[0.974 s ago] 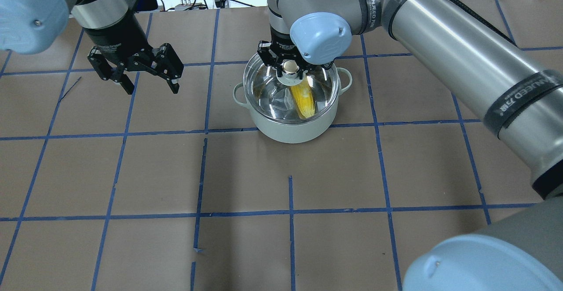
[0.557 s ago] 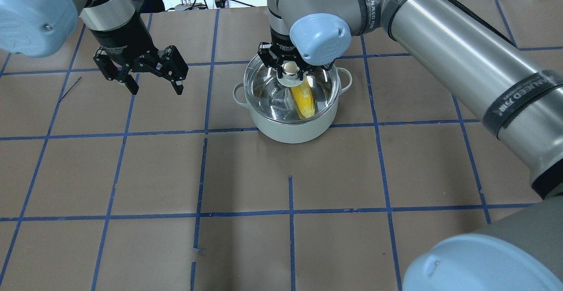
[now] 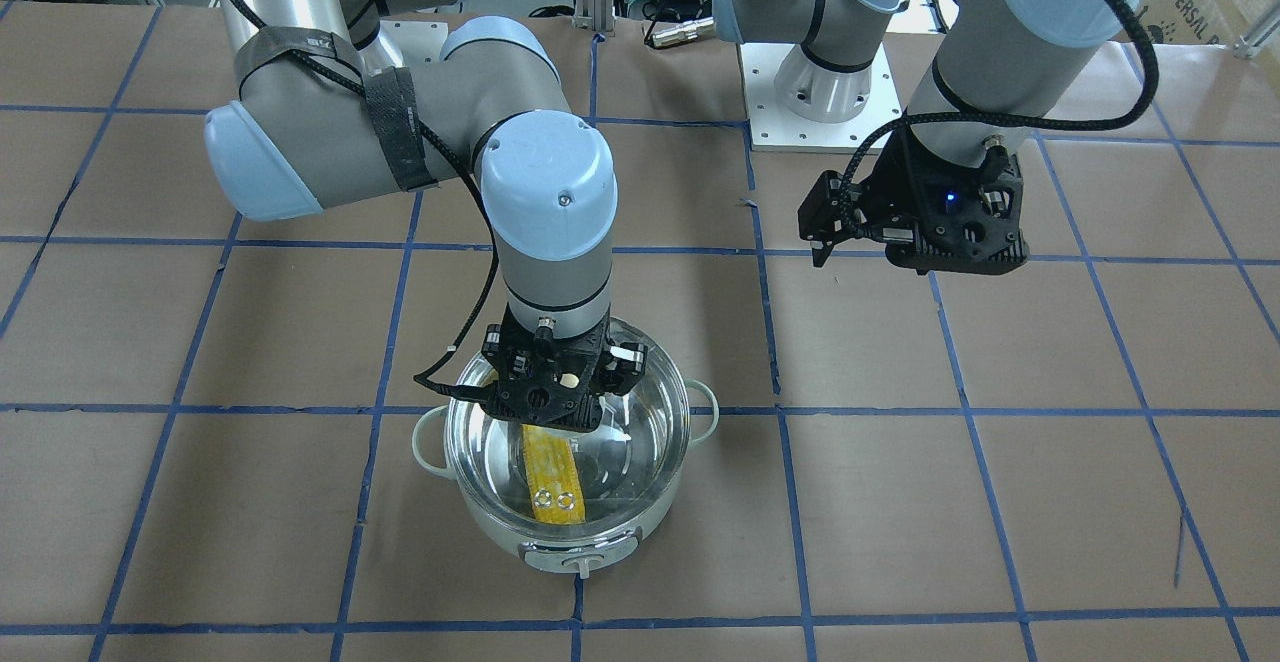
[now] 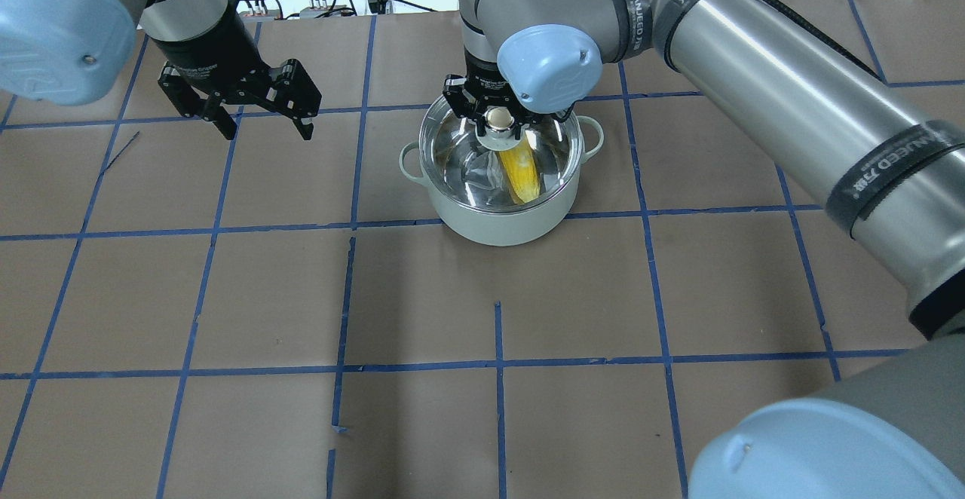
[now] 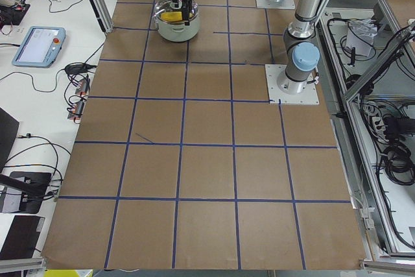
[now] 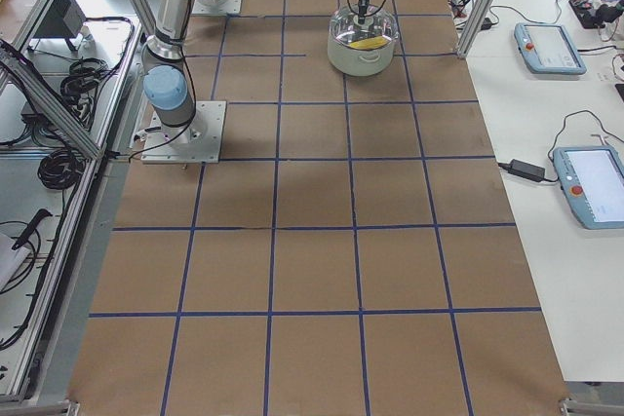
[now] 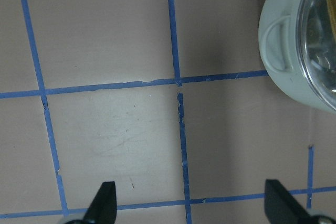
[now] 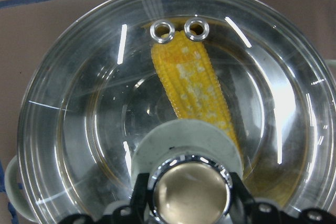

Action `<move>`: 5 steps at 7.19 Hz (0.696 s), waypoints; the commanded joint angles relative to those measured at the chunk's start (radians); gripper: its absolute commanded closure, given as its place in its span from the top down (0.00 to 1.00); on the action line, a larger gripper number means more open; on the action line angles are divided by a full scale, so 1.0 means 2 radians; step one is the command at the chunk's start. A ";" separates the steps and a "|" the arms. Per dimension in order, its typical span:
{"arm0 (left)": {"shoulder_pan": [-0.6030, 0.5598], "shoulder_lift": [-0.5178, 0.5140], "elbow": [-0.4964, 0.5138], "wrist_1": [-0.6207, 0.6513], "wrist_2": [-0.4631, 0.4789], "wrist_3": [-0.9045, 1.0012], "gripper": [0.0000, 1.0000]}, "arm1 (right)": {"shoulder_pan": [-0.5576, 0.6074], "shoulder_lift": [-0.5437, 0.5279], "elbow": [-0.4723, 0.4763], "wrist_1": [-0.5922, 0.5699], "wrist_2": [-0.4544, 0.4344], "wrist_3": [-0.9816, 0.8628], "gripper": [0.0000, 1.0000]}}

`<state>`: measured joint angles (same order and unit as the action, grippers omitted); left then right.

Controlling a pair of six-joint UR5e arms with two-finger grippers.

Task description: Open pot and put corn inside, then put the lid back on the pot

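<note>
**Lid on pot, corn inside, right gripper on the knob**

The pot [image 4: 497,224] stood on the desk [image 4: 301,295], a little toward 12 o'clock from the middle of the overhead view. The lid [image 4: 452,145] lay level on the pot's rim and covered it.

The corn [image 4: 520,171] lay inside under the glass. It ran from below the knob [image 8: 190,195] toward 5 o'clock in the overhead view. In the right wrist view its narrow end reached the two vent holes [image 8: 197,28] near the lid's rim at 12 o'clock.

The right gripper [image 4: 497,118] pointed straight down over the lid's centre. It was closed on the knob, with one finger tight against each side.

The left gripper [image 4: 265,133] hung above bare desk, well apart from the pot, at about 10 o'clock from it in the overhead view. It was spread wide and held nothing. In its wrist view the pot filled the 2 o'clock corner, with one loop handle [image 7: 275,43] facing the camera.
</note>
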<state>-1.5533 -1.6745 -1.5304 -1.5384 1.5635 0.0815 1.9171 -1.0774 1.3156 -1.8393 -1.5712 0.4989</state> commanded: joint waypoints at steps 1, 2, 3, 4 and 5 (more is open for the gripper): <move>0.000 0.013 -0.023 0.008 -0.001 -0.002 1.00 | -0.001 0.000 0.000 0.000 0.001 -0.001 0.28; 0.000 0.016 -0.027 0.019 0.000 -0.003 1.00 | -0.001 0.000 0.000 0.000 0.000 -0.001 0.30; 0.001 0.016 -0.026 0.018 0.002 -0.003 1.00 | -0.002 0.000 0.000 0.000 0.001 -0.001 0.33; 0.002 0.016 -0.025 0.018 0.002 -0.003 1.00 | -0.002 0.000 0.000 0.000 0.001 -0.001 0.33; 0.003 0.016 -0.025 0.018 0.002 -0.003 1.00 | -0.001 0.000 0.000 0.002 0.002 -0.001 0.37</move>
<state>-1.5497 -1.6435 -1.5799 -1.5037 1.5672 0.0753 1.9134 -1.0769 1.3151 -1.8386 -1.5687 0.4970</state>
